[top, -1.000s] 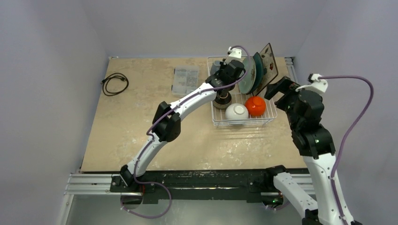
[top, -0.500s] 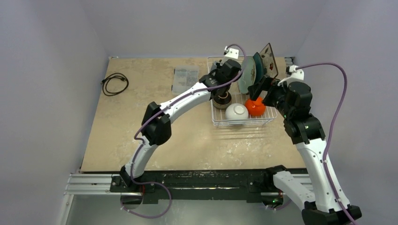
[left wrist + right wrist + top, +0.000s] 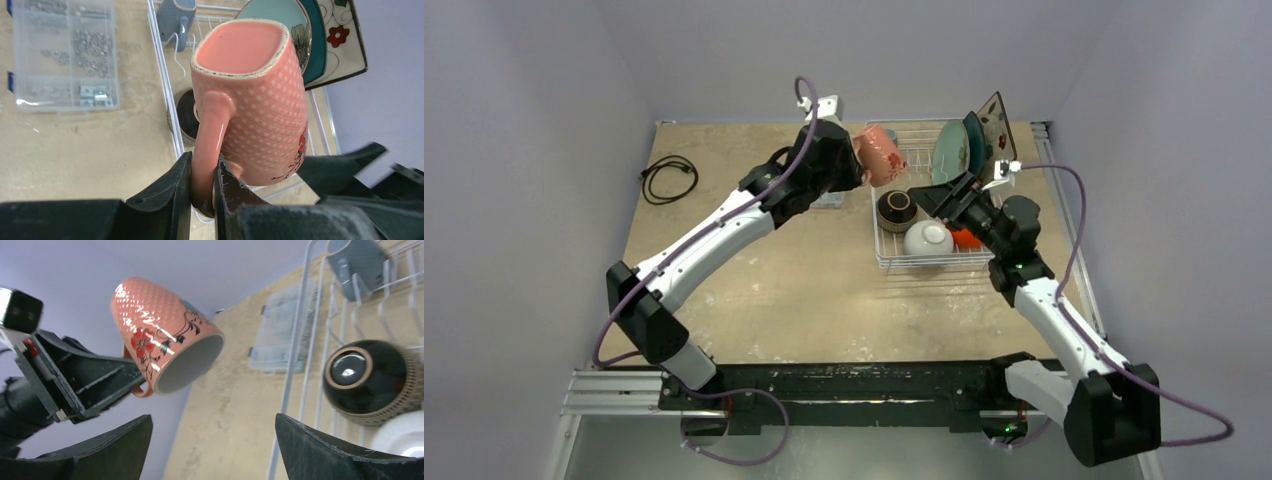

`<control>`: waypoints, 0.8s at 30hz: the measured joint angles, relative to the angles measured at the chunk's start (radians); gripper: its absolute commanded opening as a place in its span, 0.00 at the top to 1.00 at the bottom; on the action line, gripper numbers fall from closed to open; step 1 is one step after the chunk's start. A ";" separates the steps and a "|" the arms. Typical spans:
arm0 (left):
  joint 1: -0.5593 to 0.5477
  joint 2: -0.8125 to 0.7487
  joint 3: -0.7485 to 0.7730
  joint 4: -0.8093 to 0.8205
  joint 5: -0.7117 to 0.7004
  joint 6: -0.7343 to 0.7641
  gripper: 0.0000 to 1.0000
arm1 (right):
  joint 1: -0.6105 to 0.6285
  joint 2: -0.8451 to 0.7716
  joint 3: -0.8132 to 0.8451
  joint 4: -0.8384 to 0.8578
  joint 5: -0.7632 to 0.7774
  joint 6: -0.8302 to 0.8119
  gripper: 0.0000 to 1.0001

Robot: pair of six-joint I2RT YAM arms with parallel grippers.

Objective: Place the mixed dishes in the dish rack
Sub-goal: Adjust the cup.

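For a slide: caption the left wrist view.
Left fingers hold salmon-pink ceramic mug by its handle over white wire dish rack.

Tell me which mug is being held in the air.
The salmon-pink mug, pinched by its handle in the left fingers; the grey-blue mug sits in the dish rack.

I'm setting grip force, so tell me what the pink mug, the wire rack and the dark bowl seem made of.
The pink mug is probably glazed ceramic: glossy highlights, raised dots, thick rim. The wire rack is likely metal with a white coating: thin, smooth, uniform rods. The dark bowl looks like stoneware: shiny black glaze on its upturned base, matte ribbed brown side.
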 measured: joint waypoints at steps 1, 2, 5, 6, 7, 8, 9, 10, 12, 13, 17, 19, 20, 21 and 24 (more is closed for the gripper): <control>0.006 -0.021 -0.025 0.001 0.016 -0.025 1.00 | 0.000 0.034 -0.035 0.105 -0.026 0.061 0.09; 0.008 -0.036 -0.045 0.003 0.033 -0.049 1.00 | 0.000 0.071 -0.058 0.198 -0.050 0.116 0.09; 0.006 -0.050 -0.088 0.009 0.083 -0.102 1.00 | 0.001 0.167 -0.071 0.407 -0.110 0.243 0.10; 0.005 -0.050 -0.099 0.010 0.098 -0.115 1.00 | 0.002 0.180 -0.071 0.450 -0.119 0.267 0.13; 0.002 -0.050 -0.109 0.011 0.111 -0.125 1.00 | 0.005 0.191 -0.071 0.500 -0.135 0.294 0.19; 0.000 -0.050 -0.119 0.009 0.124 -0.137 1.00 | 0.007 0.194 -0.070 0.530 -0.141 0.310 0.24; -0.002 -0.050 -0.126 0.012 0.126 -0.149 1.00 | 0.010 0.199 -0.068 0.559 -0.153 0.327 0.28; -0.002 -0.050 -0.126 0.018 0.127 -0.160 1.00 | 0.013 0.208 -0.064 0.587 -0.163 0.345 0.30; 0.001 -0.050 -0.126 0.040 0.132 -0.171 1.00 | 0.024 0.237 -0.055 0.640 -0.165 0.384 0.35; 0.001 -0.051 -0.126 0.047 0.131 -0.174 1.00 | 0.032 0.253 -0.049 0.661 -0.164 0.402 0.40; -0.006 -0.051 -0.126 0.064 0.129 -0.180 1.00 | 0.066 0.294 -0.043 0.717 -0.153 0.465 0.77; -0.012 -0.052 -0.126 0.079 0.125 -0.179 1.00 | 0.075 0.308 -0.043 0.739 -0.138 0.502 1.00; -0.015 -0.056 -0.127 0.089 0.125 -0.175 1.00 | 0.076 0.312 -0.044 0.747 -0.134 0.510 1.00; -0.017 -0.062 -0.129 0.097 0.125 -0.181 0.98 | 0.075 0.317 -0.047 0.770 -0.133 0.533 1.00; -0.018 -0.100 -0.163 0.142 0.136 -0.184 0.50 | 0.074 0.329 -0.047 0.837 -0.140 0.567 1.00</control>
